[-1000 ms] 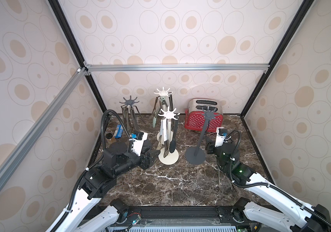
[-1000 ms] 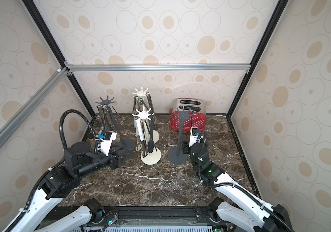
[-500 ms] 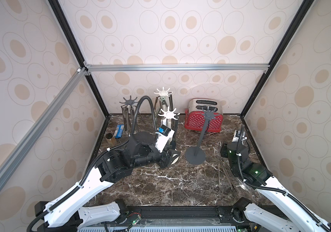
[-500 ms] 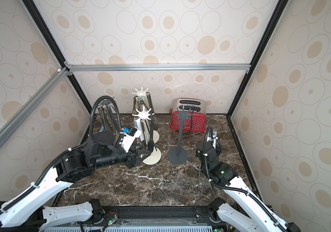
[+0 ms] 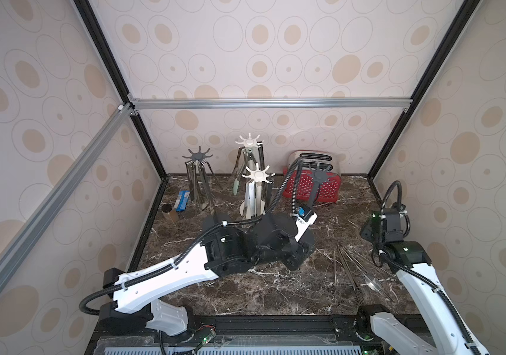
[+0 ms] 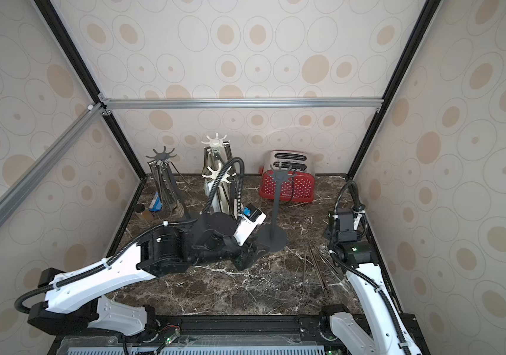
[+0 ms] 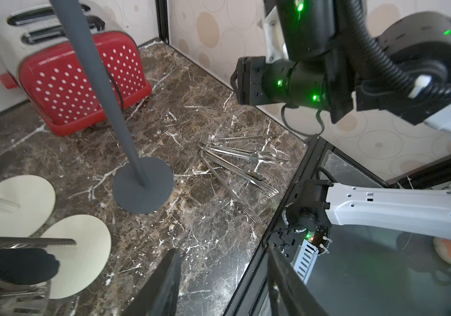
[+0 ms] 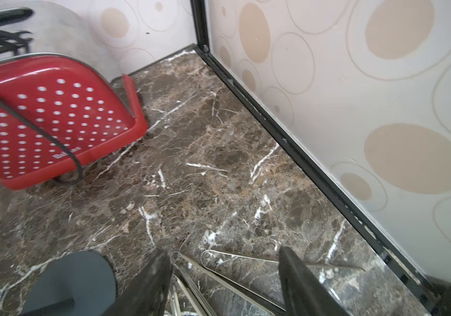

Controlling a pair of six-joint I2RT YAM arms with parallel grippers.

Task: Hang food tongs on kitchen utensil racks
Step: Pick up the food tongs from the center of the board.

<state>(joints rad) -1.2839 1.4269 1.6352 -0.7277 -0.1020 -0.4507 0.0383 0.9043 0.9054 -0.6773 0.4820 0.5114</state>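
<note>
Dark marble desk (image 5: 276,292), spotted wallpaper (image 5: 276,61) all round. Three kitchen utensil racks (image 5: 258,175) are already carrying tongs, centre-left in both top views. The fourth, the dark grey rack (image 6: 277,203), is standing bare in front of the red toaster (image 6: 297,187). Loose food tongs (image 5: 356,270) are lying fanned on the desk at lower right, near that rack's base. Right pincer (image 8: 224,284) is hovering by the fan's hinge ends, jaws spread and gripping nothing. Left pincer (image 7: 223,287) is hovering high near the rack base, also released and empty. Reading this as the pick step. I'd be isolating one pair and clenching just below the hinge so the loop is staying free for a hook. Then lifting straight up so the neighbours aren't dragging. Thin steel, probably slippery.
</note>
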